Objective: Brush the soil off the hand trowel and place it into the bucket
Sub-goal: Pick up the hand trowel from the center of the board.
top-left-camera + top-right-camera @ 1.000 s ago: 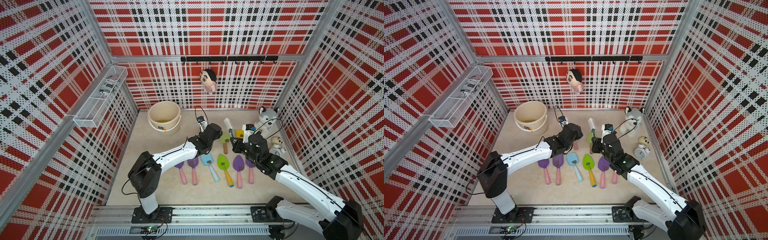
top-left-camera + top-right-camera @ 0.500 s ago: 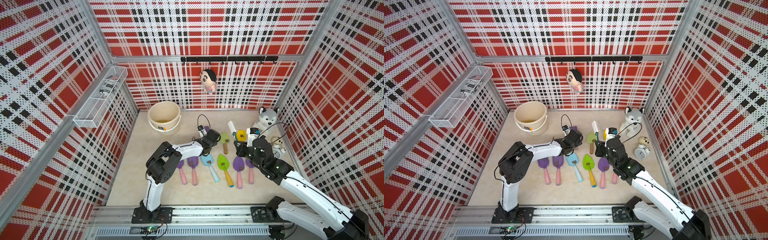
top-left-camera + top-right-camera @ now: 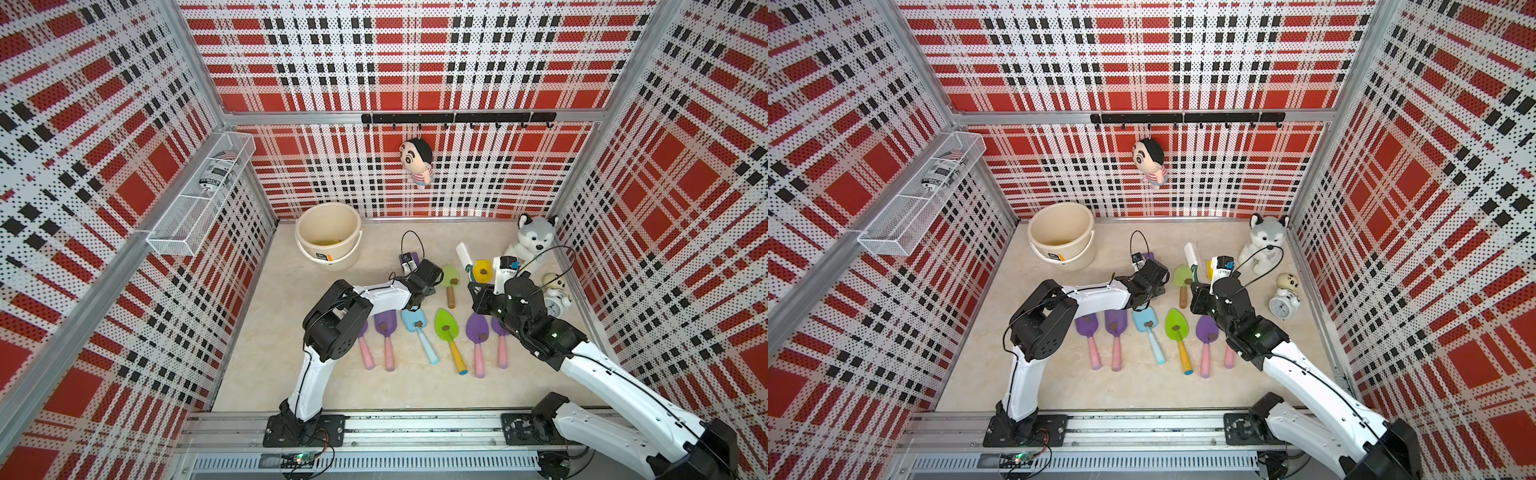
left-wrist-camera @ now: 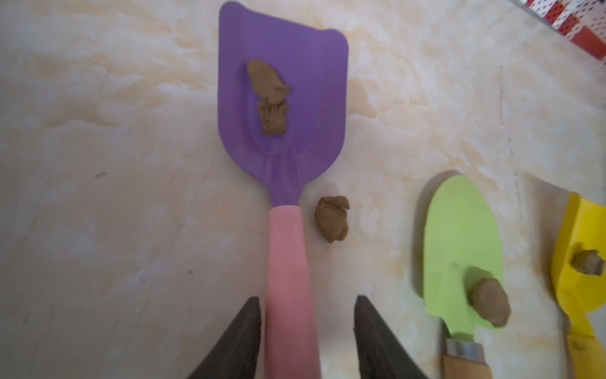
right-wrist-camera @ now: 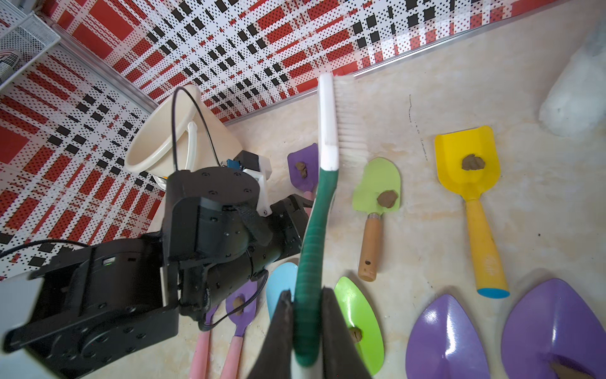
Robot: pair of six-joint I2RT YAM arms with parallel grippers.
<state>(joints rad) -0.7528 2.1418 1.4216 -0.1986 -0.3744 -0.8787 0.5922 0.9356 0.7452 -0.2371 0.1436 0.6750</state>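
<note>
Left end effector (image 4: 306, 298) spread astride purple square-bladed plastic trowel (image 4: 295, 147) (brown soil lumps (image 4: 269, 95) aboard); right end effector (image 5: 306, 290) pinches green-handled white brush (image 5: 328, 124).

The left arm (image 3: 382, 297) and the right arm (image 3: 615, 382) have white shells and black joint blocks with screws. In a top view a thin black cable (image 3: 411, 232) loops at each wrist. The left gripper (image 4: 306, 297) has dark, pointed fingers (image 4: 236, 338).

Soil (image 4: 269, 98) on trowel (image 4: 306, 98), bucket (image 3: 349, 258) seemingly behind
</note>
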